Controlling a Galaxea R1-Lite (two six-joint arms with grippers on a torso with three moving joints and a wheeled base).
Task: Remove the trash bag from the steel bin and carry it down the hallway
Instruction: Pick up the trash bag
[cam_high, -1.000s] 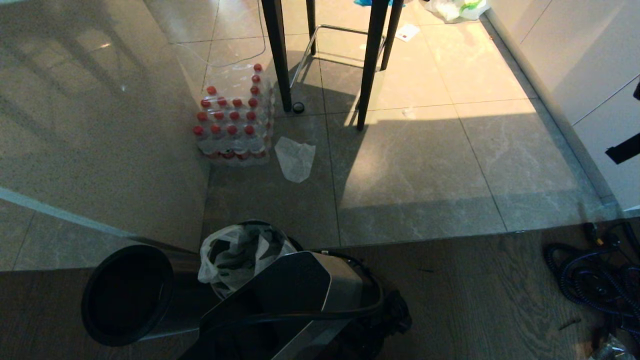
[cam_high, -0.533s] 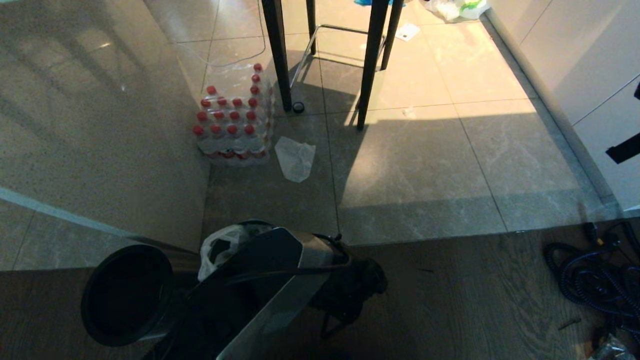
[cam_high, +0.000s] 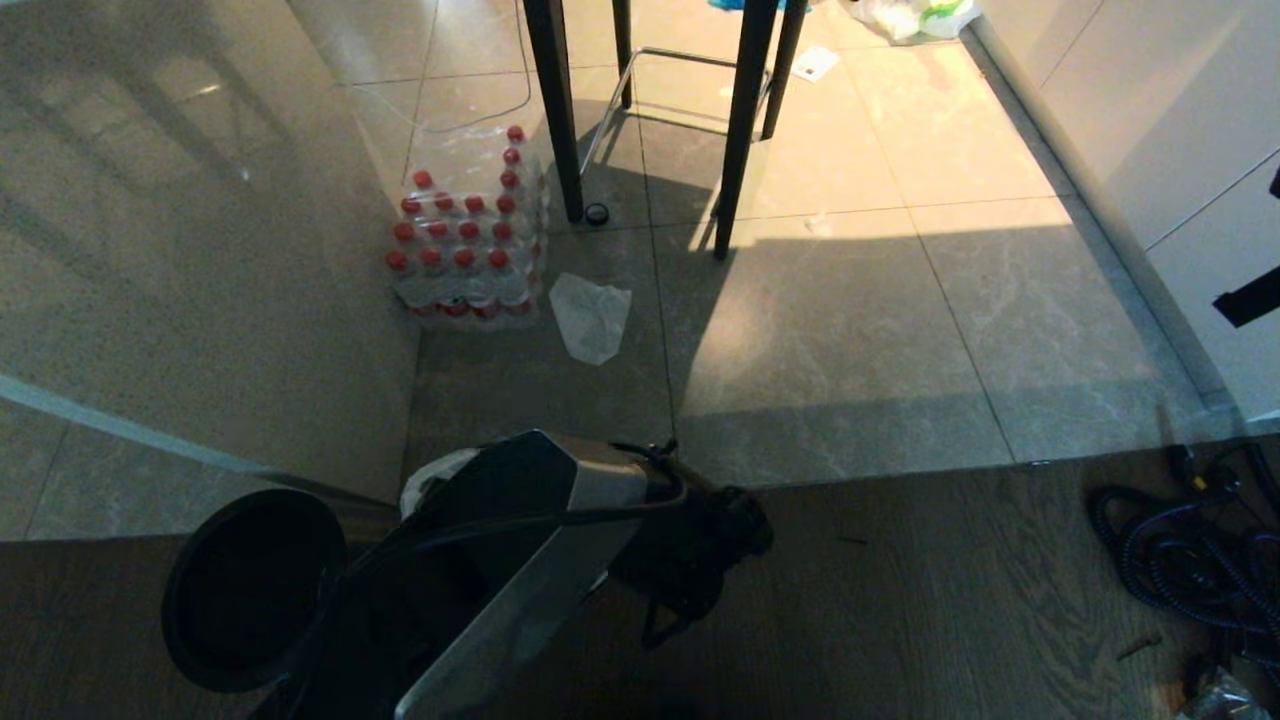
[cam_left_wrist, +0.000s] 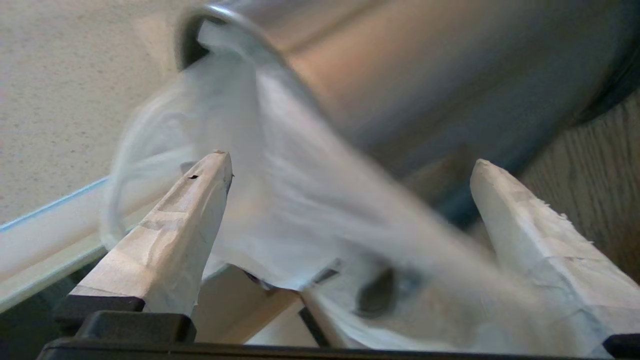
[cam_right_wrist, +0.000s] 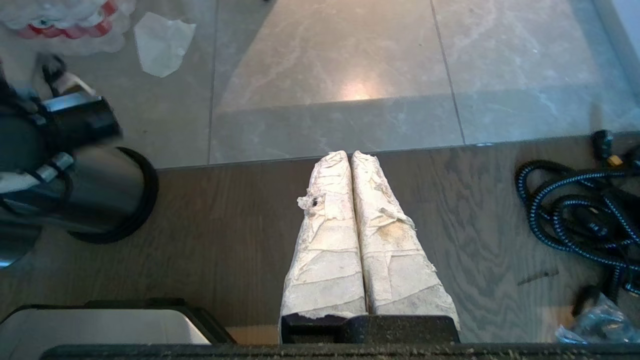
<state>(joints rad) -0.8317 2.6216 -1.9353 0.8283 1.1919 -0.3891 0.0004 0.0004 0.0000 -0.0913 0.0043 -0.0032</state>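
Bag and fingers: While the left gripper (cam_left_wrist: 350, 165) stands with its taped fingers (cam_left_wrist: 175, 235) spread wide apart and clasping nothing, the trash bag (cam_left_wrist: 280, 200) hangs in the gap between them, its thin white film draped over the rim of the steel bin (cam_left_wrist: 400, 85).
Bag in the head view: only a small white patch of the trash bag (cam_high: 437, 472) shows, at about 10 o'clock from the left arm's wrist (cam_high: 690, 550), against the bin.
Left arm: its silver and black forearm (cam_high: 520, 560) runs from 7 o'clock up towards 1 o'clock across the bin's mouth.
Bin axis: in the right wrist view the steel bin (cam_right_wrist: 100, 185) looks tipped, its black rim facing 3 o'clock; I cannot tell this for certain.
Bag's long axis: blurred, cannot tell.
Right gripper (cam_right_wrist: 351, 155): its fingers are pressed together with nothing between them, above the wooden floor (cam_right_wrist: 225, 225), well apart from the bin.
Other: a black lid (cam_high: 255, 590) lies at 9 o'clock from the arm.
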